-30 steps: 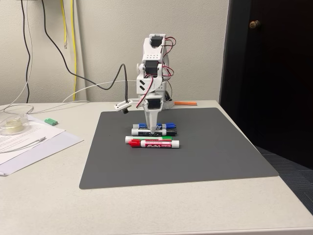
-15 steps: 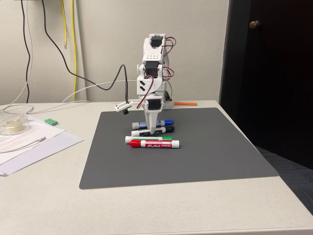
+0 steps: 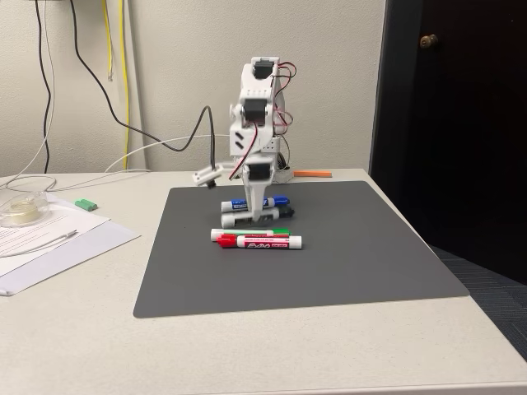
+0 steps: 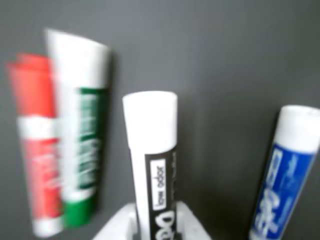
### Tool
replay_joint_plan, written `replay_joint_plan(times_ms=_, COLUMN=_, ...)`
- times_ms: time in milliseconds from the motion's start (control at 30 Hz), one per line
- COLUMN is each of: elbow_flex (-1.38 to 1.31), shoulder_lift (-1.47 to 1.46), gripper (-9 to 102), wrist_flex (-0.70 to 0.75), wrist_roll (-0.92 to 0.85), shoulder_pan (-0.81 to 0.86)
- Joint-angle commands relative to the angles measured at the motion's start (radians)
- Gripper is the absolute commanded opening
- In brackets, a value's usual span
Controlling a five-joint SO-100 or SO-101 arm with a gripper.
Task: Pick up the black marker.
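Where the pale table [image 3: 74, 329] meets the wall, a dark grey mat [image 3: 346, 247] covers most of its right half in the fixed view, and the white arm [image 3: 257, 123] stands at the mat's far edge, bent down over a row of markers. Papers [image 3: 41, 239] lie on the table to the left of the mat, with a small green object [image 3: 86, 203] beside them and cables [image 3: 115, 82] hanging down the wall behind.

The gripper [image 3: 262, 216] points straight down and is closed on the black marker [image 3: 255, 216], which sits crosswise between the fingers, its black cap to the right in the fixed view. The marker appears raised slightly off the mat, though the gap is too small to tell for sure. In the wrist view the black marker [image 4: 152, 160] runs up from between the two white fingers [image 4: 120, 225], its white end uppermost and its dark label just above the grip.

The blue marker [image 3: 276, 200] lies just behind the held one. The green marker [image 3: 251, 233] and the red marker [image 3: 259, 242] lie side by side, touching, nearer the front of the mat. In the wrist view the blue marker [image 4: 282, 180] stands right of the held marker, and the green marker [image 4: 82, 135] and red marker [image 4: 37, 145] lie to its left, blurred.
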Motion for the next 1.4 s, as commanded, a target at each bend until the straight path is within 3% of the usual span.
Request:
replay_joint_plan(times_ms=0, elbow_flex=-0.351, shoulder_lift=-0.023, gripper=0, wrist_flex=0.233, wrist_roll=0.051, shoulder_pan=-0.015)
replay_joint_plan(times_ms=100, elbow_flex=-0.917, shoulder_lift=-0.235, gripper=0, wrist_flex=0.541, wrist_roll=0.118, shoulder_pan=-0.015)
replay_joint_plan(times_ms=200, elbow_flex=-0.966, shoulder_lift=-0.173, gripper=0, wrist_flex=0.535, wrist_roll=0.204, shoulder_pan=-0.026)
replay_joint_plan(times_ms=600, elbow_flex=-0.914, shoulder_lift=0.051, gripper=0, wrist_flex=0.537, wrist_roll=0.176, shoulder_pan=-0.009)
replay_joint_plan(times_ms=900, elbow_flex=-0.621, shoulder_lift=0.324, gripper=0, wrist_flex=0.483, wrist_roll=0.175, shoulder_pan=-0.026)
replay_joint_plan(times_ms=1367, elbow_flex=-0.551, shoulder_lift=0.359, gripper=0, wrist_flex=0.414, wrist_roll=0.152, shoulder_pan=-0.034)
